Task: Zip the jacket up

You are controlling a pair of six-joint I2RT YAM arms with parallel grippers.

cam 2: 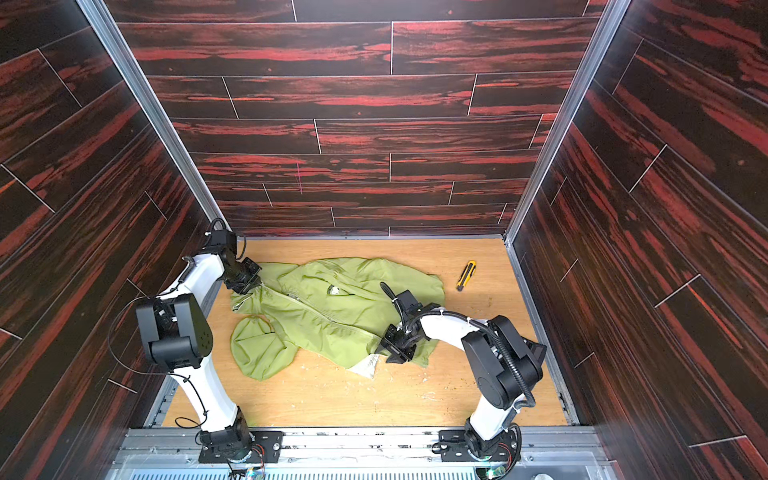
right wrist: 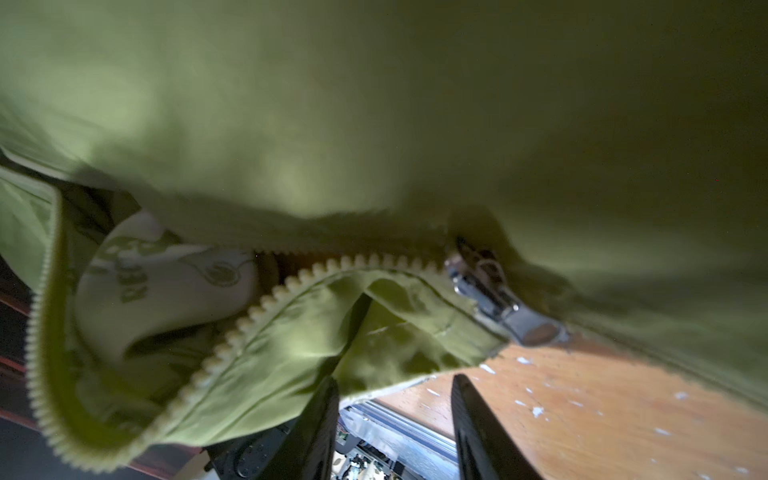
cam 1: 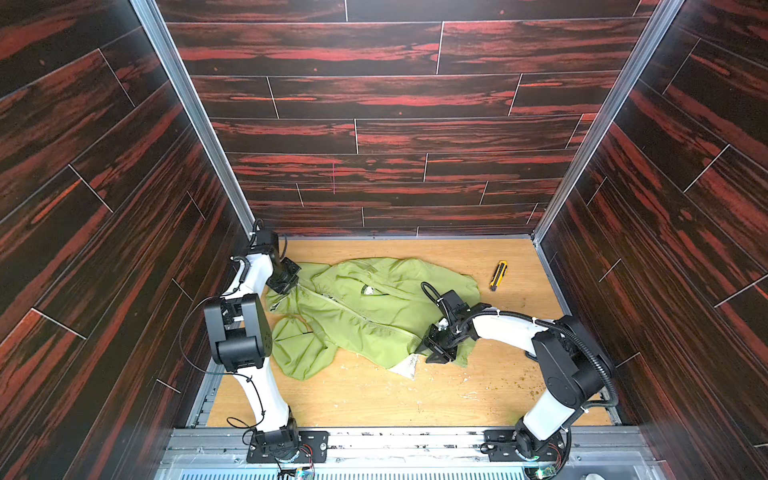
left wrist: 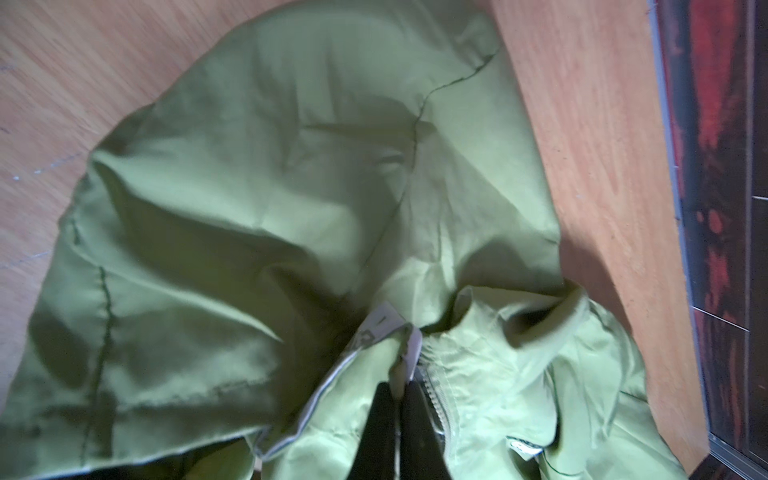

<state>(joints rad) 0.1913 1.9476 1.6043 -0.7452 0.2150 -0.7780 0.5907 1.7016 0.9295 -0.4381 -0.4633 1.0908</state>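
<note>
The jacket (cam 1: 365,316) is lying across the middle of the bench (cam 1: 374,399), running from far left to near right; its hood (cam 1: 299,349) is spreading at the near left; the left pincer (cam 1: 286,290) is sitting at the jacket's far-left end, the right pincer (cam 1: 434,356) at its near-right hem; a utility knife (cam 1: 498,275) is lying apart, behind and to the right.

In a top view you've got the green jacket (cam 2: 332,320) sprawled mid-frame on the wooden table (cam 2: 332,403), with its zipper (cam 2: 318,309) running diagonally and a whitish lining corner (cam 2: 368,365) poking out at the lower edge. Your left gripper (cam 2: 247,286) sits on its upper-left end, and the right gripper (cam 2: 392,356) is at the lower-right hem. A yellow utility knife (cam 2: 466,275) lies apart, toward the upper right.
</note>
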